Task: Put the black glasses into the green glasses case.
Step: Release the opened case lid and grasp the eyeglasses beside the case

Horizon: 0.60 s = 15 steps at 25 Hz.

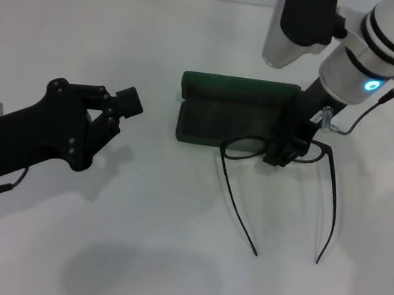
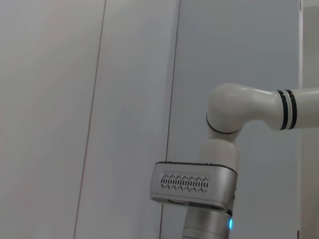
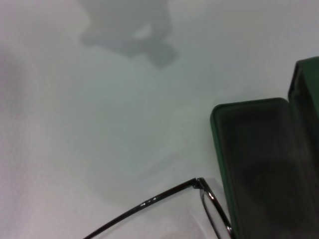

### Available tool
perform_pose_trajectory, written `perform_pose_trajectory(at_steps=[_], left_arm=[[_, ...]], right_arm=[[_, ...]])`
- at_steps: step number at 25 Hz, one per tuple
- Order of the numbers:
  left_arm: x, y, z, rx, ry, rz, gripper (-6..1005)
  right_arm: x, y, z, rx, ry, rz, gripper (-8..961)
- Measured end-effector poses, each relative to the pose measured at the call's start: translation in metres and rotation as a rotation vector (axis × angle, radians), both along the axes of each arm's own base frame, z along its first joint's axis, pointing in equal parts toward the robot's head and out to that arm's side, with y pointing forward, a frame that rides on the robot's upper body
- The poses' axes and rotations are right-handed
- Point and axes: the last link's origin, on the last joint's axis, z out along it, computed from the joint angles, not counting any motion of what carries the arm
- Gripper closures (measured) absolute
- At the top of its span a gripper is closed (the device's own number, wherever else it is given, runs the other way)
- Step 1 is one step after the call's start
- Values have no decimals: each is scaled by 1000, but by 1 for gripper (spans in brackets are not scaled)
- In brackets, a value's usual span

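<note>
The green glasses case (image 1: 233,112) lies open at the table's middle, its lid folded back on the far side; it also shows in the right wrist view (image 3: 259,164). The black glasses (image 1: 243,150) sit at the case's near edge, temple arms spread and pointing toward me. One temple and a lens corner show in the right wrist view (image 3: 149,201). My right gripper (image 1: 281,156) points down at the bridge between the lenses and is still part open. My left gripper (image 1: 127,103) is parked over the table to the left, away from both.
The white table (image 1: 135,241) spreads all around. The left wrist view shows only a wall and my right arm's upper joints (image 2: 224,149). A cable (image 1: 362,117) hangs by the right wrist.
</note>
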Motion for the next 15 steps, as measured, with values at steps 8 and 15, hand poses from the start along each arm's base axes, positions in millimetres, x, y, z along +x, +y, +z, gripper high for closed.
perform_pose_trajectory(at_steps=[8, 15], left_arm=[[0, -2, -4, 0, -9, 5, 969], [-1, -3, -6, 2, -16, 15, 969]], right_arm=[[5, -2, -4, 1, 7, -14, 412], [8, -4, -4, -4, 29, -11, 556]])
